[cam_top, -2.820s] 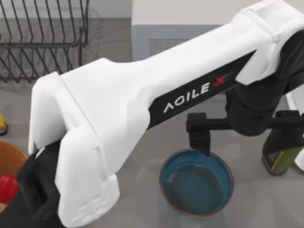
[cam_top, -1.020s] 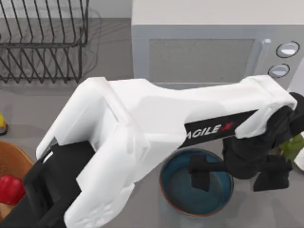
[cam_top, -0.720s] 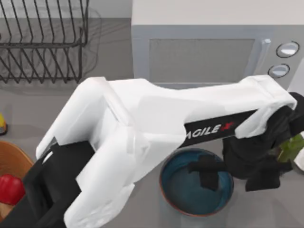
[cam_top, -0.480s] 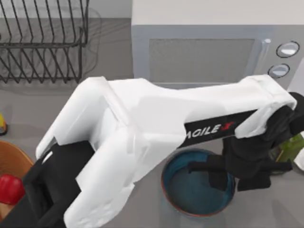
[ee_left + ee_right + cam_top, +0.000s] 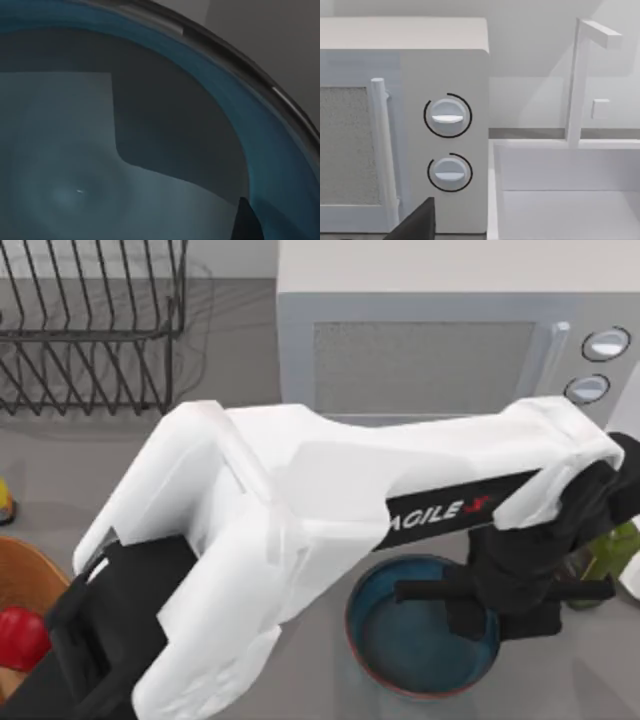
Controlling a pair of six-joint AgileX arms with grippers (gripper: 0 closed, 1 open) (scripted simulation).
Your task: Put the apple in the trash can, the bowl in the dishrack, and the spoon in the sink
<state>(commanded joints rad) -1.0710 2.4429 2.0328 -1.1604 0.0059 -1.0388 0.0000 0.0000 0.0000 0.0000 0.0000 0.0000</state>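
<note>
The work surface was a grey countertop point(image 5: 60, 465) running back to a pale wall. Taking the microwave point(image 5: 450, 335) as the fixed mark, everything else sat around it.

Well to the microwave's left, at the back of the counter, stood the dishrack point(image 5: 95, 325), its dark wires upright and nothing visible in it. Forward of that, at the near left edge of the top view, the trash can point(image 5: 22, 585) showed part of its tan-orange rim, and the apple point(image 5: 22, 635) lay inside it against the paler interior. A small yellow object point(image 5: 5, 502) sat at the left edge between rack and can; what it was could not be told.

The left arm point(image 5: 300, 510) stretched across the counter in front of the microwave, a broad white span that hid much of the surface beneath it. The left gripper point(image 5: 465, 605) was at the bowl point(image 5: 400, 645), which sat just in front of the microwave's right half; dark fingers stood at the bowl's right rim, but whether they were wide, narrow or clamped on it could not be told. The left wrist view looked closely into the bowl point(image 5: 125, 150), showing its blue-teal glaze and dark rim.

Just right of the bowl stood a greenish bottle point(image 5: 610, 555), partly hidden behind the gripper.

From the right wrist view, the microwave point(image 5: 445, 125) showed two round dials, and to its right lay the white sink point(image 5: 570, 200) with a tall faucet point(image 5: 577, 80). A dark finger of the right gripper point(image 5: 415, 222) edged into that picture.
</note>
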